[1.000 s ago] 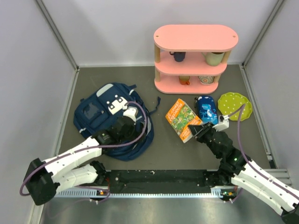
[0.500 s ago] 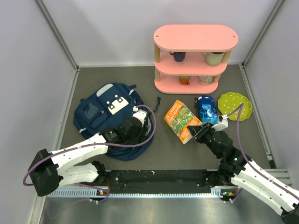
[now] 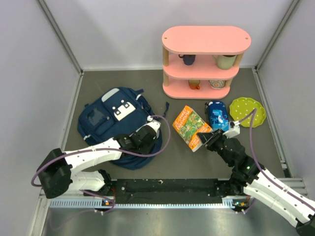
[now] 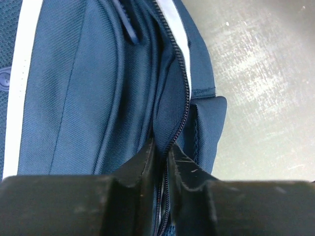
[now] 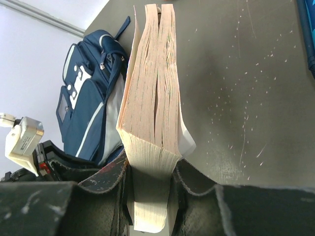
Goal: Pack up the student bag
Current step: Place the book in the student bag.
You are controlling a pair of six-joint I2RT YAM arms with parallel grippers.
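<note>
One student bag (image 3: 109, 123), on bench (image 3: 172, 162) left of pink shelf (image 3: 205, 40), nearer arms. One book (image 5: 153, 98), two tools. Wrist views alone reveal: left tool (image 4: 161, 148) pinching bag's zipper edge, right tool (image 5: 150, 173) clamping book.

Two white-shelled arms (image 3: 93, 155) with black joints, looping purple cables (image 3: 169, 132), scuffed black fingers (image 4: 138, 167).

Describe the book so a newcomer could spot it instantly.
Start at the pink shelf at the back. Just in front, between the student bag and the blue pencil case, is the book: the only orange-and-green thing, pinched by the right gripper.
</note>
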